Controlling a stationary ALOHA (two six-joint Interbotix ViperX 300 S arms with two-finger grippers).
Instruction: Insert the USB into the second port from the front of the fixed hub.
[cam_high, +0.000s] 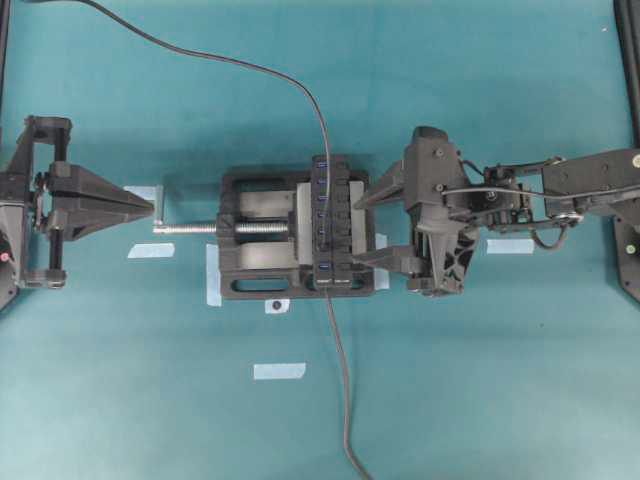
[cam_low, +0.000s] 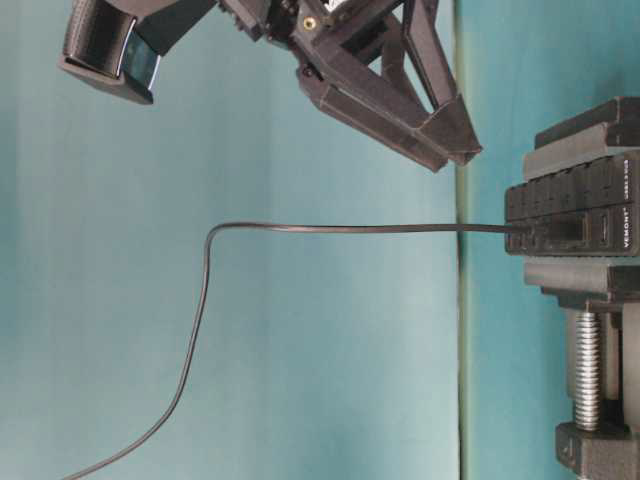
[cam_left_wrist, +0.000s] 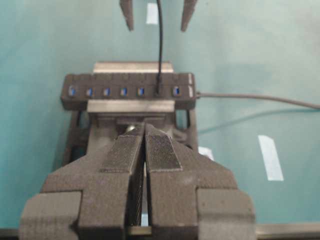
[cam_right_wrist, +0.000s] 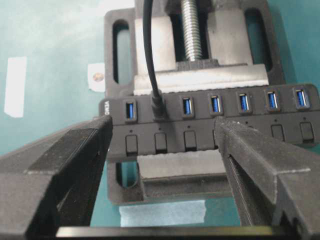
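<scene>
A: Where does the USB sit relative to the jaws?

B: It is plugged into the fixed hub, in the second port from the end marked with the brand lettering. The right gripper has its fingers spread wide, one on each side of that stretch of the hub, and the plug lies just beyond and between them, untouched.

A: And the cable?

B: It rises from the plug and runs away over the vise that clamps the hub.

A: How are the arms posed?

B: In the overhead view the right gripper reaches at a downward slant toward the hub, its tips just beside it. The left gripper is well apart, by the vise screw handle, with its fingers pressed together and holding nothing.
</scene>
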